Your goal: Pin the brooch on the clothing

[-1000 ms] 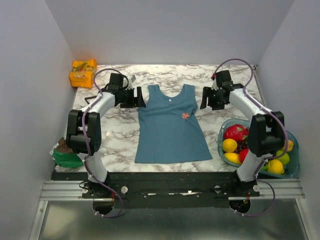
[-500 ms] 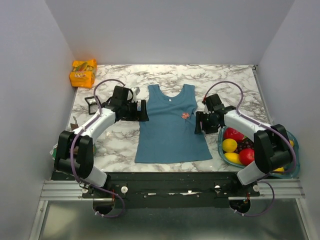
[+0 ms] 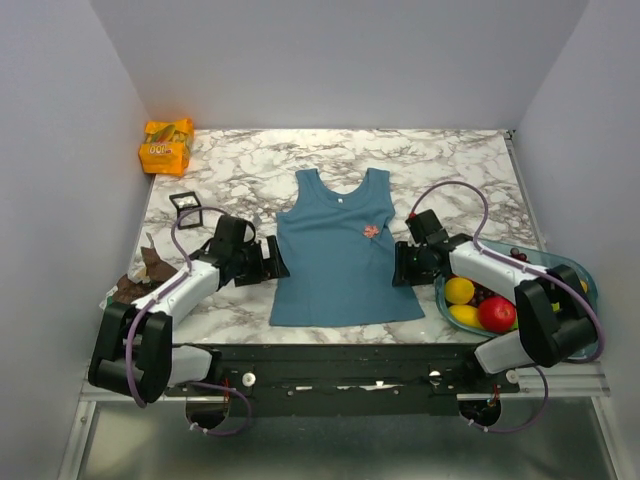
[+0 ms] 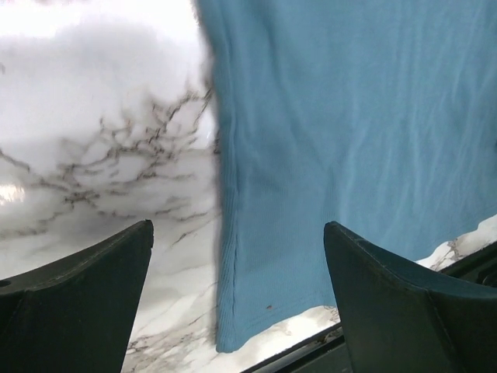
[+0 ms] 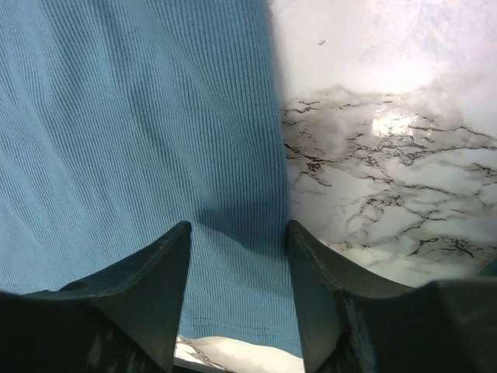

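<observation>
The teal-blue tank top (image 3: pixel 335 265) lies flat in the middle of the marble table, neck away from me. The tiny red-orange flower brooch (image 3: pixel 371 231) sits on its right chest. My left gripper (image 3: pixel 272 266) is open and empty, low at the top's lower left side. In the left wrist view (image 4: pixel 237 272) the top's left edge and hem corner (image 4: pixel 264 256) show between the fingers. My right gripper (image 3: pixel 398 265) is closing, still empty, at the top's lower right side. In the right wrist view (image 5: pixel 237 256) it hangs over the ribbed fabric (image 5: pixel 140 140) near the right hem.
An orange snack pack (image 3: pixel 166 146) sits at the back left. A small black-framed clear box (image 3: pixel 185 204) lies left of the top. A blue bowl (image 3: pixel 592 300) of fruit stands at the right front. A brown and green packet (image 3: pixel 140 280) lies at the left edge.
Both arms have drawn back toward the near edge, from beside the top's shoulders to beside its lower sides. The left gripper stays open; the right one is closing. The top and the brooch have not moved.
</observation>
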